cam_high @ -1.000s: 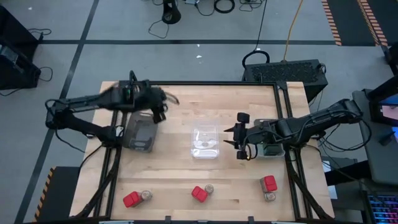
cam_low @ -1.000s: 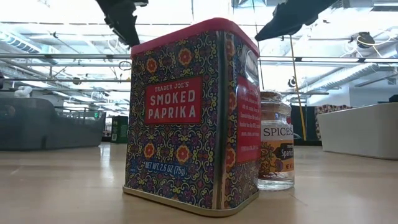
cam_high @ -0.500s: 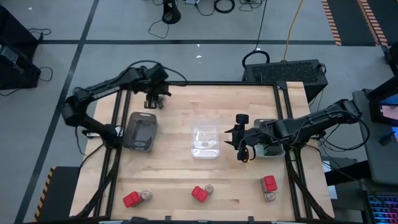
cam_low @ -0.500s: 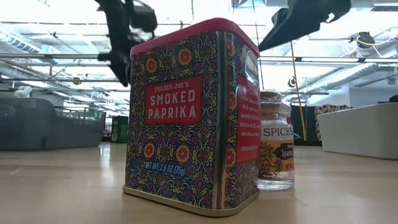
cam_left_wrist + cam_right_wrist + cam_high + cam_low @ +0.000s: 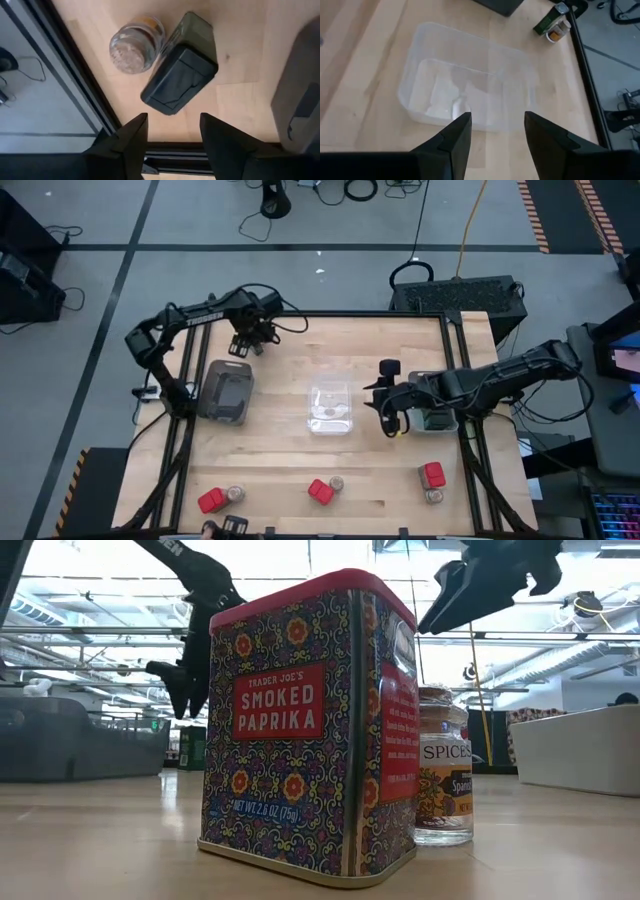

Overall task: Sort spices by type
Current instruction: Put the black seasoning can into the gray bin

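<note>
1. Two arms in shot. Left gripper (image 5: 241, 343) has lowered and turned, just beyond the grey tray's far end; jaws parted, empty.
2. Under those jaws, per left wrist view: black box (image 5: 181, 65) lying on wood, round jar (image 5: 137, 42) touching it, both just ahead of the fingertips (image 5: 134, 131), beside the table's edge rail. Grey tray wall sits off to one side of jaws.
3. Right gripper (image 5: 390, 415) shifted only slightly vs. 1 s ago, hangs beside the clear tray (image 5: 329, 408); jaws apart, nothing held.
4. Right wrist view: clear tray (image 5: 470, 87) directly ahead of the jaws. Same black box + jar pair seen well beyond it at the table's edge.
5. Unmoved stock, near edge, high view, well clear of both jaw sets: red box (image 5: 210, 501) w/ jar (image 5: 236, 495); red box (image 5: 320, 492) w/ jar (image 5: 337, 482); red box (image 5: 433, 474) w/ jar (image 5: 434, 496).
6. White bin (image 5: 437, 418) lies under right arm, behind its jaws.
7. Labels, low view: front tin (image 5: 306, 730) reads "TRADER JOE'S SMOKED PAPRIKA", "NET WT. 2.6 OZ (75g)". Jar behind it (image 5: 443, 780) reads "SPICES", then "Span…", rest cut off. Side text on tin too small to read.
8. Low view change: left gripper (image 5: 180, 690) now lower, beside the tin's left edge in frame.
</note>
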Controlling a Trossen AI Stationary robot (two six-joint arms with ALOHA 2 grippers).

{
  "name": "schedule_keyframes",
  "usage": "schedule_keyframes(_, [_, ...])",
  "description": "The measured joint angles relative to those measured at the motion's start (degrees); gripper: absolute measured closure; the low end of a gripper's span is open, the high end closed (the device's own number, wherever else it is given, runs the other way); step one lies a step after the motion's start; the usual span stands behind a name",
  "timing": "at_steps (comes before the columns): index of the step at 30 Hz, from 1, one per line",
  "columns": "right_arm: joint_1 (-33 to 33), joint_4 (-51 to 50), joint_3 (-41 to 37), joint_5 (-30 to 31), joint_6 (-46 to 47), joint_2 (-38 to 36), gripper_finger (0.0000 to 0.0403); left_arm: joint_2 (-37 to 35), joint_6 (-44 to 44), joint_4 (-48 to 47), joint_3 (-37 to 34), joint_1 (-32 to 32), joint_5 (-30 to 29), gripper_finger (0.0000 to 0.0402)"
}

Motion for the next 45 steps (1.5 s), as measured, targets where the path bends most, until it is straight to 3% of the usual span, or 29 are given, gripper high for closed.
schedule_keyframes(12, [-5.46,-0.04,0.0,0.02,-2.65,0.0,0.0238,0.04,12.33,0.0,0.0,-0.5,-3.27,0.0211])
schedule_keyframes(24, [-7.22,-0.26,0.0,-0.48,-2.65,0.0,0.0238,0.04,13.47,0.68,0.0,-0.55,-3.24,0.0119])
schedule_keyframes(27, [-7.21,-0.26,0.0,-0.48,-2.58,0.0,0.0238,0.04,13.49,1.2,0.0,-0.55,-0.46,0.0102])
schedule_keyframes(45, [-7.2,-0.24,0.0,-0.46,-3.39,0.0,0.0238,0.02,13.45,8.55,-3.69,-0.51,3.5,0.0097])
